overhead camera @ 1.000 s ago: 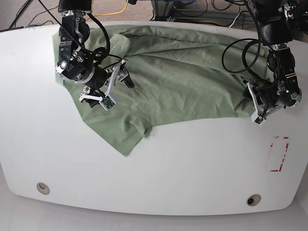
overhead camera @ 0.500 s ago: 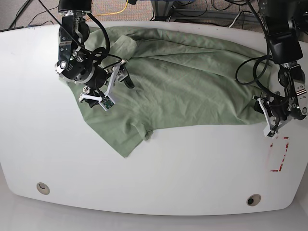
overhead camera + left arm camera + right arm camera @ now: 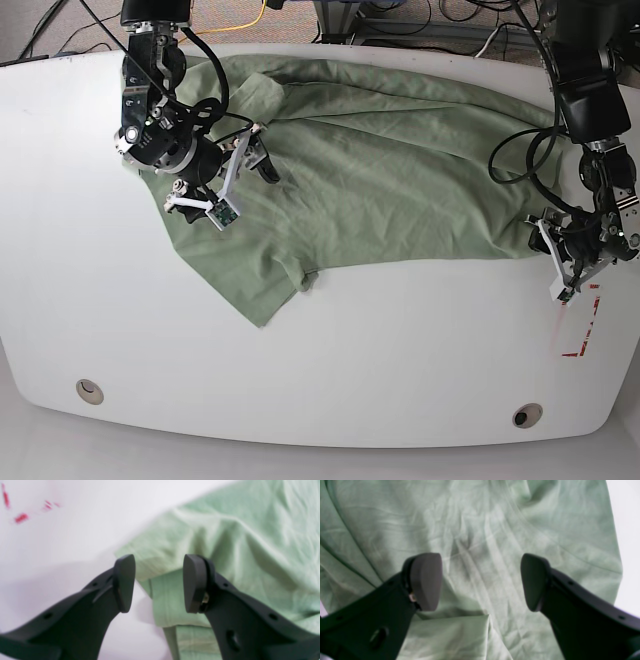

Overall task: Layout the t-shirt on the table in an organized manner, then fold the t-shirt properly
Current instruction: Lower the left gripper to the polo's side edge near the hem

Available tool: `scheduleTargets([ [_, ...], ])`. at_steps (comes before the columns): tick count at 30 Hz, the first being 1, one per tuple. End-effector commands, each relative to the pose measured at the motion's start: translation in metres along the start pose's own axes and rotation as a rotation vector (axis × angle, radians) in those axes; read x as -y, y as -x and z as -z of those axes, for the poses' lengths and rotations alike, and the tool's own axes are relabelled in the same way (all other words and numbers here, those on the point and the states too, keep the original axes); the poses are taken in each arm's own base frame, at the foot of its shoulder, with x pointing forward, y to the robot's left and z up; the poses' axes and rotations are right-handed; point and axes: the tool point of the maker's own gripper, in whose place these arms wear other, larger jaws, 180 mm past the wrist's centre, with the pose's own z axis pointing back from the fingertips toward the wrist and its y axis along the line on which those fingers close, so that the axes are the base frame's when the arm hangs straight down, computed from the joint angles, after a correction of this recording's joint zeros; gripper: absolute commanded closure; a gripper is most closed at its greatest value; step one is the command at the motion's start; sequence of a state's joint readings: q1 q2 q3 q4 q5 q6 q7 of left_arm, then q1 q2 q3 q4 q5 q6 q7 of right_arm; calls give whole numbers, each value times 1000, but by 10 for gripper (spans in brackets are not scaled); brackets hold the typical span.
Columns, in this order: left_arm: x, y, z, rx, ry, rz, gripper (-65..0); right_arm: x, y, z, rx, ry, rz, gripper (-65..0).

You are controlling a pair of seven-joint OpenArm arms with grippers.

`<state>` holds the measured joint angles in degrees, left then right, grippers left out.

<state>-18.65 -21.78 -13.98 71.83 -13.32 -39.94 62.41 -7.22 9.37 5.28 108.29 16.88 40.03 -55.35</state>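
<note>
Left gripper jaws parted over the hem corner of the sage-green knit polo shirt, gripping nothing, right gripper wide open above the cloth, white smooth table.

**Hidden, cropped and blurred parts of the scene**

In the base view, the upper links of both arms are cut off by the top edge. Part of the t-shirt is covered by the right gripper and its arm. The shirt's collar and placket cannot be made out among the folds. The left wrist view is blurred; the red tape is reduced to smears. In both wrist views the finger bases are cropped by the bottom edge.
</note>
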Motion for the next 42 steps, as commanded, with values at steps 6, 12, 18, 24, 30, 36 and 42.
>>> scheduleTargets([
  [6, -11, -28, -12, 56, -45, 45, -287, 3, -14, -4, 50, 7, -11, -460],
  [12, -9, -27, -18, 70, -64, 65, -286, 3, -14, -4, 50, 7, -11, -460],
  [18, -10, -30, -34, 109, -106, 94, -286, 3, -15, -4, 52, 6, -9, -460],
  [24, 3, -35, -38, 141, -104, 119, -287, 1, -18, -3, 60, -1, -11, -460],
  [30, 15, -26, -36, 132, -91, 128, -289, -3, -23, -1, 75, -7, -4, -460],
  [36, 30, -21, -32, 134, -67, 124, -289, -5, -22, 0, 74, -9, 0, -460],
  [42, 41, -13, -26, 128, -43, 111, -289, -6, -20, 0, 71, -11, 2, -460],
])
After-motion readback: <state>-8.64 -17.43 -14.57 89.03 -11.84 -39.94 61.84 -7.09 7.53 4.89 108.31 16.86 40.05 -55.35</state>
